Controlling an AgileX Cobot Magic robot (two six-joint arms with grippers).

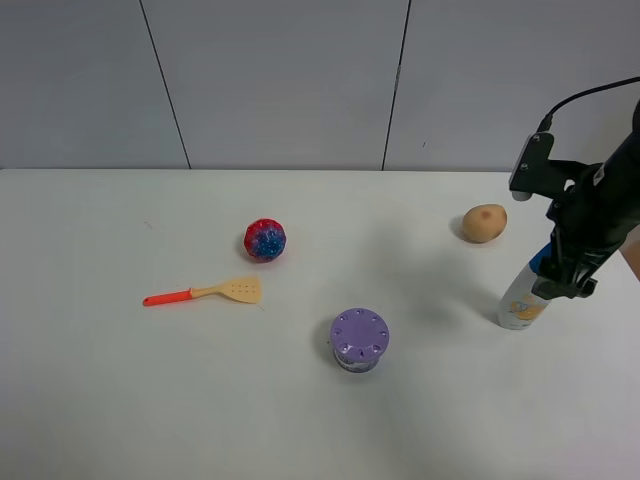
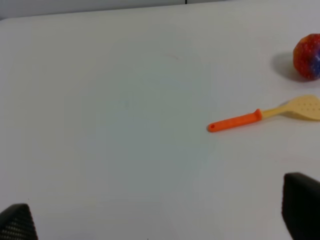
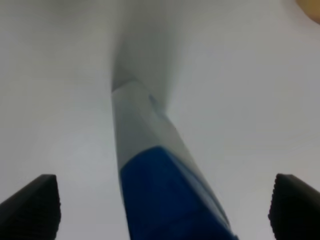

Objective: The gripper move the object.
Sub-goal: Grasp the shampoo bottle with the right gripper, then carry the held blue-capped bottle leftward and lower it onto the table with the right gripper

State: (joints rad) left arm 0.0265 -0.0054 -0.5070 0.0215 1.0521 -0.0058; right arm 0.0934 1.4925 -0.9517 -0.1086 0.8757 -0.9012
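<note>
The white shampoo bottle [image 1: 520, 305] with a blue cap stands upright on the white table [image 1: 120, 400] at the right. My right gripper [image 1: 558, 280] hangs over its top, the black arm reaching in from the right edge. In the right wrist view the bottle [image 3: 150, 145] rises between the two black fingertips [image 3: 30, 205], which stand wide apart and do not touch it. The right gripper [image 3: 165, 200] is open. My left gripper [image 2: 160, 220] is open and empty over bare table; it does not show in the exterior high view.
A tan potato [image 1: 484, 222] lies behind the bottle. A purple round jar [image 1: 359, 339] stands at centre front. A red-blue ball [image 1: 265, 240] and an orange-handled spatula [image 1: 205, 292] lie at the left; both also show in the left wrist view, spatula [image 2: 260, 116] and ball [image 2: 307, 56].
</note>
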